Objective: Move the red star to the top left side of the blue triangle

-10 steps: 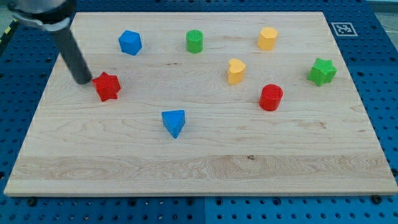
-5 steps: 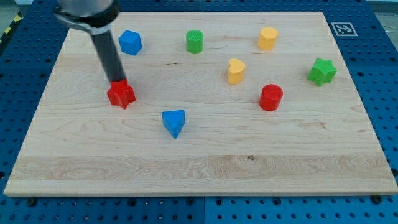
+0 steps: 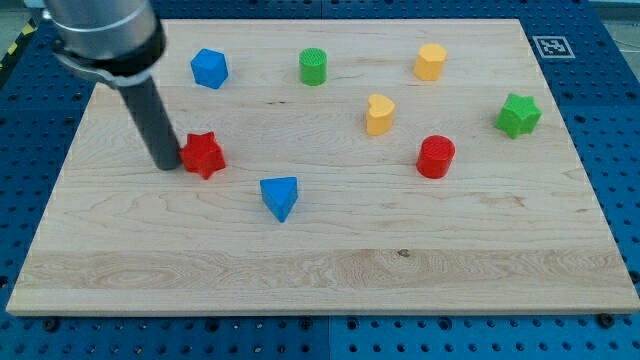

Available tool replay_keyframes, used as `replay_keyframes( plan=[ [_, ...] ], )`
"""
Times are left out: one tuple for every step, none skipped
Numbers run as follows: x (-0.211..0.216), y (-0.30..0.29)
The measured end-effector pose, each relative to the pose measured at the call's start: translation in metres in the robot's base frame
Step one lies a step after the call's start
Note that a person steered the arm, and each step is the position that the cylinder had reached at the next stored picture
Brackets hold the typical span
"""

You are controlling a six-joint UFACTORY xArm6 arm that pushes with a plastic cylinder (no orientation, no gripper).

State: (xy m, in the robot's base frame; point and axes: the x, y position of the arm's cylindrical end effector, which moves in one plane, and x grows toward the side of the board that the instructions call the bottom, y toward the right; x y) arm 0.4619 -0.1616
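Camera view: my tip point(image 3: 167, 165) rests on the bench point(image 3: 330, 270), touching the left side of the red star point(image 3: 203, 154). I carry no jaws, only a straight dark rod, so there is nothing to open or close. The red star lies toward the view's left, above and to the left of the blue triangle point(image 3: 280, 196), near it but not touching. The task appears nearly or fully done; at most a short nudge toward the triangle remains. Other blocks stand well apart: a blue block point(image 3: 209, 68), a green cylinder point(image 3: 314, 66), a yellow block point(image 3: 431, 61), a yellow heart point(image 3: 379, 114), a red cylinder point(image 3: 436, 156) and a green star point(image 3: 518, 115). No readable writing appears; a black-and-white square marker point(image 3: 550, 46) sits at the bench's top right corner.
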Motion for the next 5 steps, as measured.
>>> replay_keyframes(
  plan=[
    [-0.003,0.046],
    [-0.004,0.02],
    [-0.036,0.02],
    [-0.068,0.056],
    [-0.053,0.096]
  ],
)
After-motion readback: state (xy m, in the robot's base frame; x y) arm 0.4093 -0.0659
